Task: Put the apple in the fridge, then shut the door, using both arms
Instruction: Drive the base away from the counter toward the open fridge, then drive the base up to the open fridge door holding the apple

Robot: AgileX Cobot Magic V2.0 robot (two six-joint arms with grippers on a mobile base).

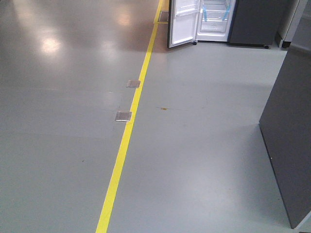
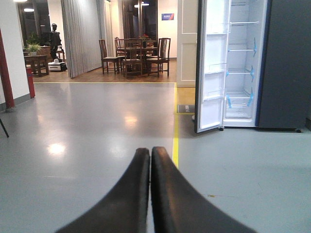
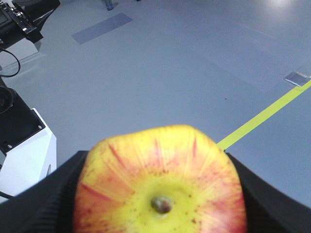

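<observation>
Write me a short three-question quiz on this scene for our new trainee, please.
1. True or false: the right gripper holds the apple.
2. The fridge door is: A) shut, B) open, C) missing.
3. What colour is the floor line leading toward the fridge?
Key: 1 true; 2 B; 3 yellow.
</observation>
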